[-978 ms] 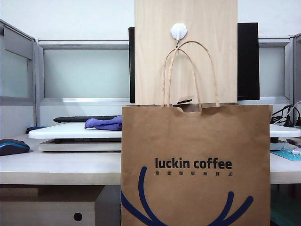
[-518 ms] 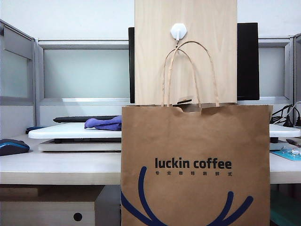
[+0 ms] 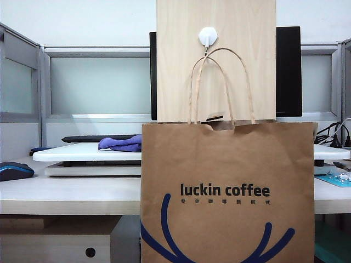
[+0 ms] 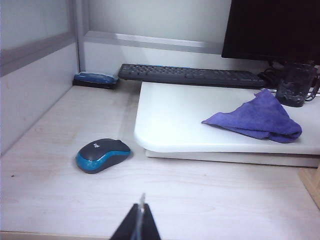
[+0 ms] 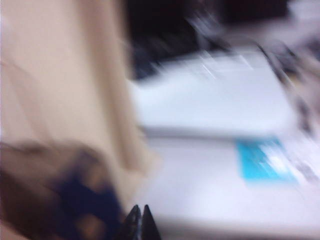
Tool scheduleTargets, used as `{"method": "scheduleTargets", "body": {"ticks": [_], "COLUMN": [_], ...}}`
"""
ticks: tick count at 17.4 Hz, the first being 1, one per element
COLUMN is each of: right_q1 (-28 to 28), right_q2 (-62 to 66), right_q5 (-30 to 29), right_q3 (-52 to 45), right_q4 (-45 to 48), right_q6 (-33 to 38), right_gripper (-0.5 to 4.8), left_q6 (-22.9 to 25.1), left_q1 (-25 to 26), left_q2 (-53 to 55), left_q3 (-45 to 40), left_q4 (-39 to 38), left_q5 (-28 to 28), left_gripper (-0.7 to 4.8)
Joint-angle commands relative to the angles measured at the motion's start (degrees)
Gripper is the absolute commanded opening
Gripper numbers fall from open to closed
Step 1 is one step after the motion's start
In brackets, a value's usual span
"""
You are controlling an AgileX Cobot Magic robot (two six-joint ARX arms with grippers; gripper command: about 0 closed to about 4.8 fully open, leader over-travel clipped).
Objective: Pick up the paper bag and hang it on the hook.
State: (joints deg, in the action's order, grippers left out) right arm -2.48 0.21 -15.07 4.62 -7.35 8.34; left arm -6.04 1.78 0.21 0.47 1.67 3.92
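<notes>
Brown kraft paper bag (image 3: 227,192) hangs by twisted handle from small white hexagonal hook (image 3: 208,36) at 12 o'clock. Left hand (image 4: 139,225) shut, empty, above desk (image 4: 60,190). Right hand (image 5: 139,220) looks shut, empty; blurred. Risk: handle slipping off short prong.

Left gripper (image 4: 139,220) and right gripper (image 5: 138,220) fingers both pressed together.

Hidden, cropped and blurred regions.
The paper bag (image 3: 227,192) runs past the exterior view's lower edge, cutting off its blue design, and covers the wooden board's (image 3: 216,60) base. The right wrist view is motion-smeared throughout; only dark tips of the right gripper (image 5: 138,220) show.
</notes>
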Motion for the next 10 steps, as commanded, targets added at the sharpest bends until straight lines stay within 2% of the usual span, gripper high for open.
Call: {"method": "scheduleTargets", "body": {"ticks": [1,6,10], "right_q1": [-1.7,-2.0,-2.1], "right_q2": [0.0,0.0,0.0], "right_q5": [0.7,8.2,10.5], "right_q3": [-3.4,-4.4,-4.4], "right_q4": [1.6,0.1,0.3], "right_q6": [-3.7,-7.7,-8.0], "right_gripper": [0.00,0.00,0.00], "left_q6": [0.0,0.0,0.0], "left_q1": [0.0,0.0,0.0], "left_q2": [0.0,0.0,0.0], "left_q3": [0.1,0.1,0.1], "left_q4": [0.5,0.5,0.5], "left_q5": [0.2,0.2,0.2], "left_gripper": [-0.01,-0.01,-0.01]}}
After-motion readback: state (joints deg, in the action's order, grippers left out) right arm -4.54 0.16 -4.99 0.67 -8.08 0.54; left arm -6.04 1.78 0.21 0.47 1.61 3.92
